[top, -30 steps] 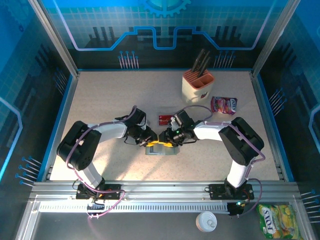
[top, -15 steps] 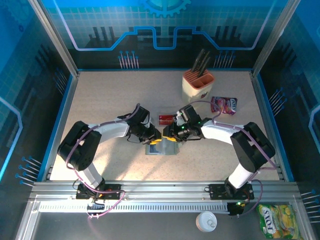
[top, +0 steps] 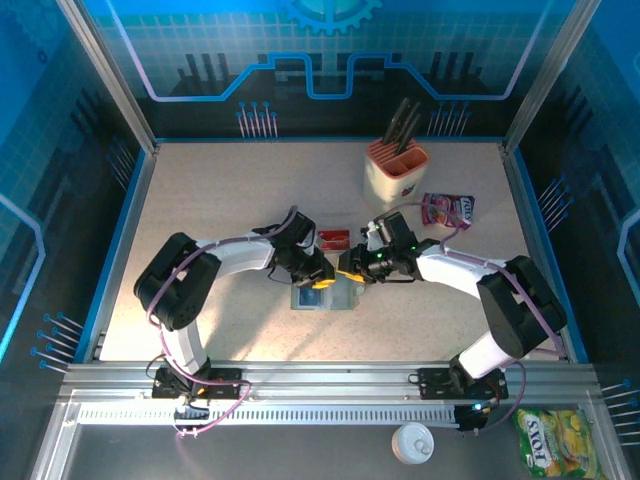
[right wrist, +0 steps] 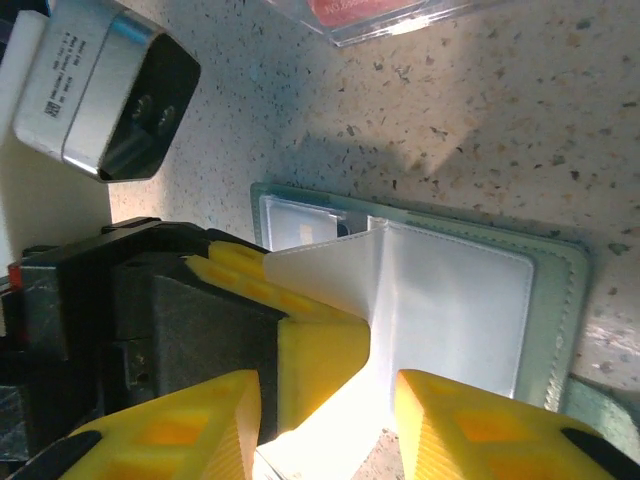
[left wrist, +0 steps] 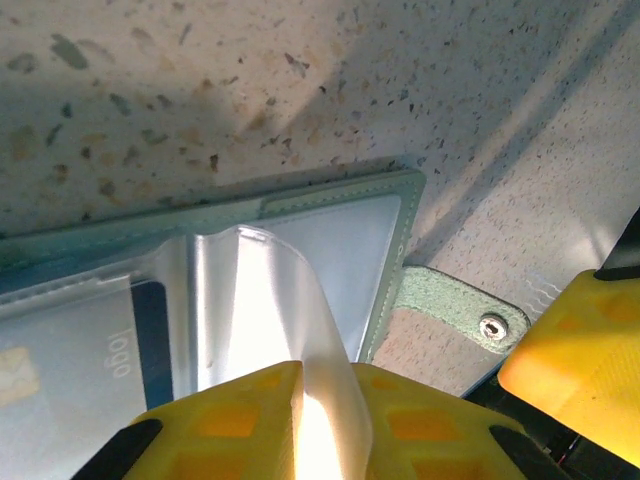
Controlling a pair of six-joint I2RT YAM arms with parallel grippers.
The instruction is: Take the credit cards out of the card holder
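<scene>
The grey-green card holder (top: 340, 300) lies open on the table, its closing tab (left wrist: 455, 305) pointing right. My left gripper (left wrist: 300, 375) is shut on a clear plastic sleeve flap (left wrist: 270, 280) of the holder and holds it lifted and curled. A dark blue card (left wrist: 150, 335) sits in a sleeve to the left. My right gripper (right wrist: 328, 390) is open, and its fingers (right wrist: 470, 425) straddle the raised flap and the left gripper's tip. From above, the left gripper (top: 322, 279) and the right gripper (top: 348, 273) meet over the holder. One red credit card (top: 333, 238) lies on the table just behind it.
A cream knife block (top: 395, 168) stands at the back right, with a pink snack packet (top: 447, 210) in front of it. The red card (right wrist: 370, 10) lies close beyond the holder's far edge (right wrist: 565, 300). Blue-edged walls ring the table.
Both grippers have shifted right and slightly back over the holder. The left arm has stretched further across, and the holder's inside with the blue card now shows.
</scene>
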